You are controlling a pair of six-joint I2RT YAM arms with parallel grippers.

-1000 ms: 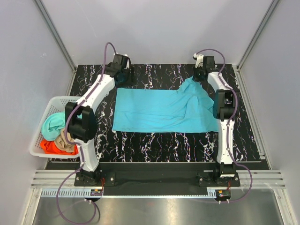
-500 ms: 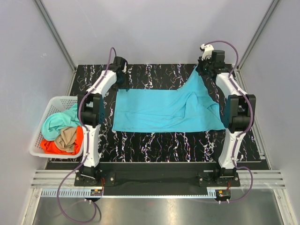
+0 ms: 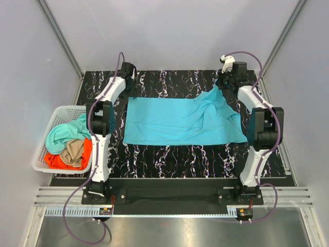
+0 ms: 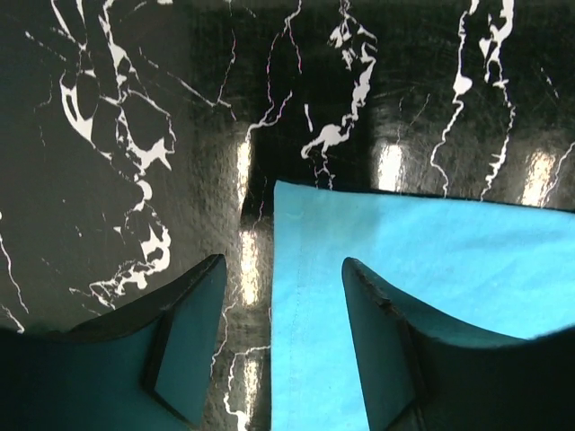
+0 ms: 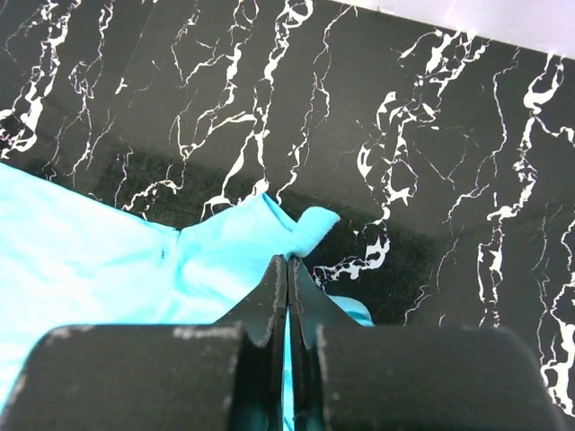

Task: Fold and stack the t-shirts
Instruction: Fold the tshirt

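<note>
Here, at the far left of the top view, a white lattice basket (image 3: 42, 154) sits off the tabletop's (image 3: 169, 85) left edge. It holds a heap of three garments: a mint-teal t-shirt (image 3: 59, 135) uppermost, a tan t-shirt (image 3: 73, 151) beside it, and an orange-red t-shirt (image 3: 55, 161) at the near side.

Next comes the left arm, stretched toward the back of the black, white-veined tabletop. Its left tool (image 3: 131, 87) is at the far left corner of the cyan t-shirt (image 3: 175, 121). In the left wrist view the left tool (image 4: 283, 269) has its jaws apart and nothing clamped between them. One finger (image 4: 189, 332) is over bare marble, while the other finger (image 4: 386, 341) is over the cloth. The cyan t-shirt's (image 4: 431, 269) left edge runs between the two, with its corner just ahead of the tips.

The cyan t-shirt lies spread across the middle of the tabletop, flat and smooth on its left half. Toward the right it is rumpled, with folds rising to a peak at the far right.

That peak leads to the right tool (image 3: 220, 86), near the back right of the tabletop. In the right wrist view the right tool (image 5: 287, 265) is pressed closed, pinching a bit of the cyan t-shirt (image 5: 90, 260). A small curl of cloth sticks up just past the fingertips, and more cyan fabric trails away to the left.
</note>
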